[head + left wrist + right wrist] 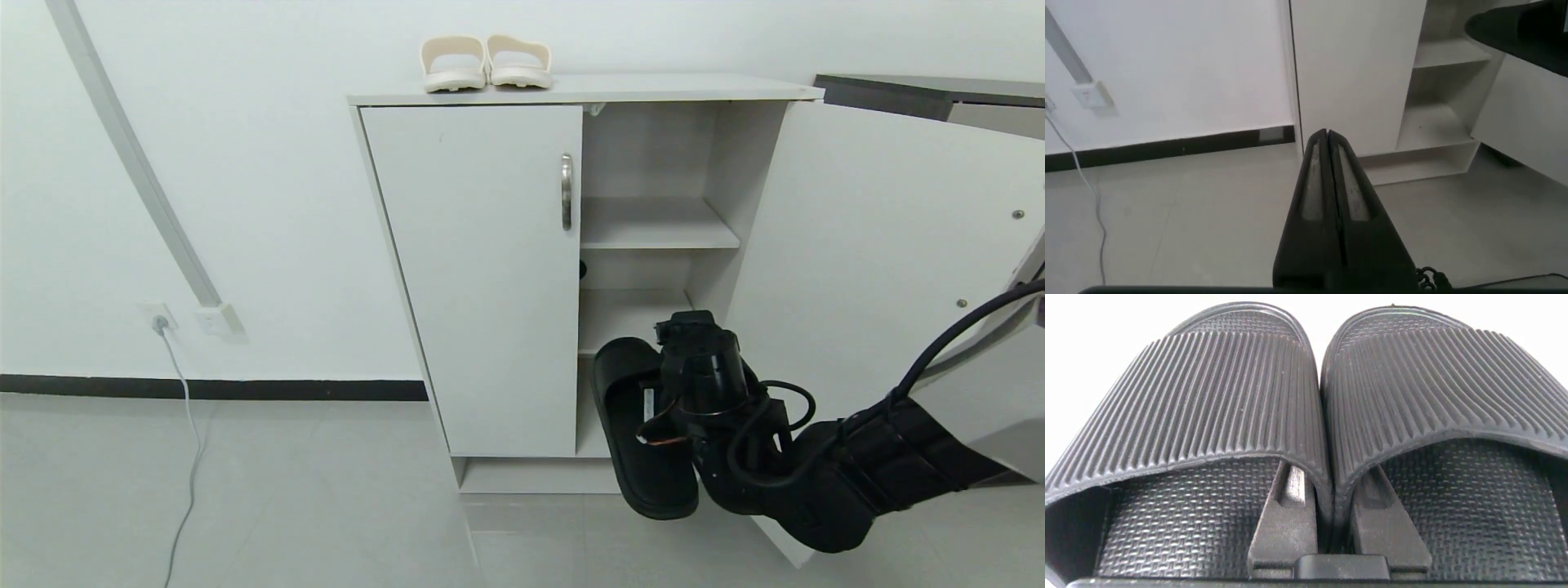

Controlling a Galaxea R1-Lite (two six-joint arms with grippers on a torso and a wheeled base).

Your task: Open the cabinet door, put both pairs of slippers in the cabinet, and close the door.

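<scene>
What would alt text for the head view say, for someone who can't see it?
The robot's right claw holds a pair of black slippers at the open right half of a white cabinet, by its lower shelves. The left door is shut, and a cream pair sits on top.

The right gripper [1331, 518] is clamped on the pair of black slippers [1241, 392], with one finger [1286, 514] tucked under each strap and the two inner edges pinched between them. Behind it, its arm [857, 474] slants back toward the robot's right. The left gripper [1328, 188] points forward and down, its fingers pressed flat together with nothing between them.
</scene>
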